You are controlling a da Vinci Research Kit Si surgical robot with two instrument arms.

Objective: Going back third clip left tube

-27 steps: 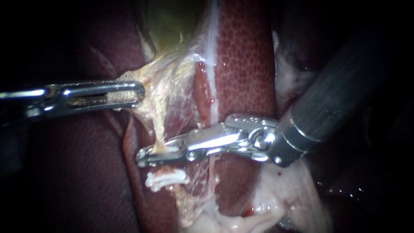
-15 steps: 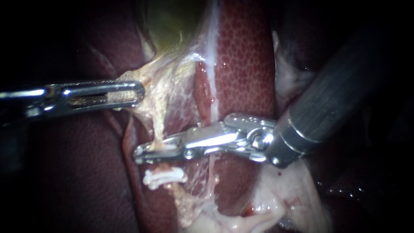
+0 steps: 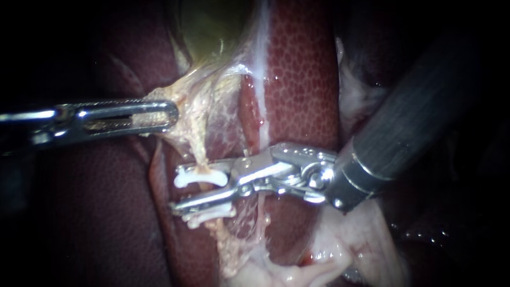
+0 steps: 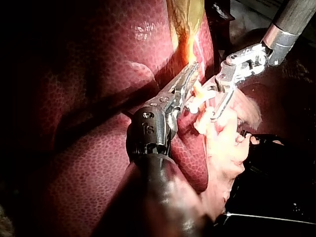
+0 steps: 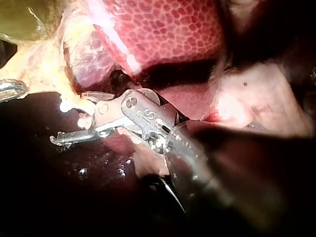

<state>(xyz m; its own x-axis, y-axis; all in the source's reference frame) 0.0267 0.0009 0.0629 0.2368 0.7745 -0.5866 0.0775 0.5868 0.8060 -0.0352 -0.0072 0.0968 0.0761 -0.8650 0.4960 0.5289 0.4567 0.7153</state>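
**A:** Centre of the frame: we are holding our right instrument (image 3: 176, 190) with its jaws spread. They are lying across the left tube (image 3: 197, 151) and pointing toward the left edge. What is sitting between them?

**B:** A white clip (image 3: 201, 179), clasping the tube just under the upper jaw. We are judging that the jaws are not gripping it, since a gap is showing above the lower jaw. A second white clip (image 3: 212, 213) is lying just below that lower jaw, on the same strand.

**A:** And at the left of the frame?

**B:** Our left instrument (image 3: 169, 116), coming in from the left edge, is pinching pale tissue (image 3: 183, 103) below the gallbladder (image 3: 212, 26). It is holding the tube taut, running top to bottom over the liver (image 3: 303, 79).

**A:** So which way out?

**B:** We are reading it as a straight pull toward the right and upper right, along the shaft and at right angles to the tube. Any drift up or down is risking a jaw catching one clip or the other.
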